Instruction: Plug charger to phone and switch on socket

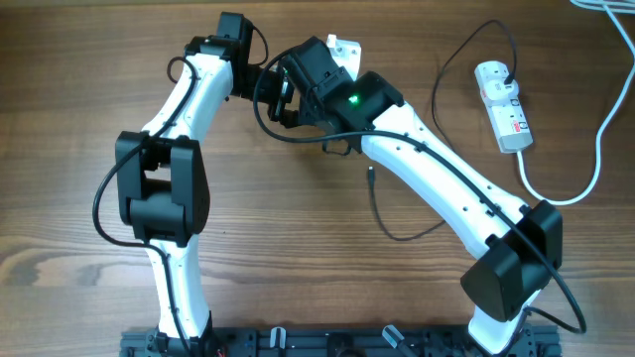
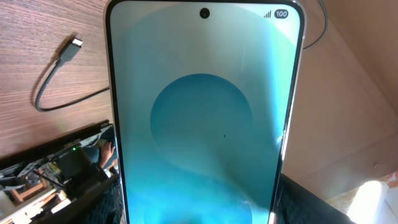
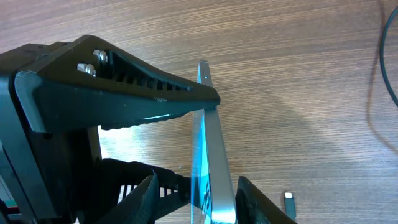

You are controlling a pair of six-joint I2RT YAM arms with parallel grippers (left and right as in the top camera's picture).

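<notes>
Phone (image 2: 199, 124) with "100" on its cyan screen, clamped in left tool (image 3: 202, 140); right tool (image 3: 199, 196) parted around its edge.

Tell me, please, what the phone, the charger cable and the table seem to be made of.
Phone: glossy glass front, since it mirrors its surroundings; the pale rim looks like metal, perhaps plastic. Charger: black flexible sheath, probably rubbery plastic, as it curls loosely; silvery, metal-looking tip. Table: matt wood or wood-look laminate, shown by brown grain lines.
</notes>
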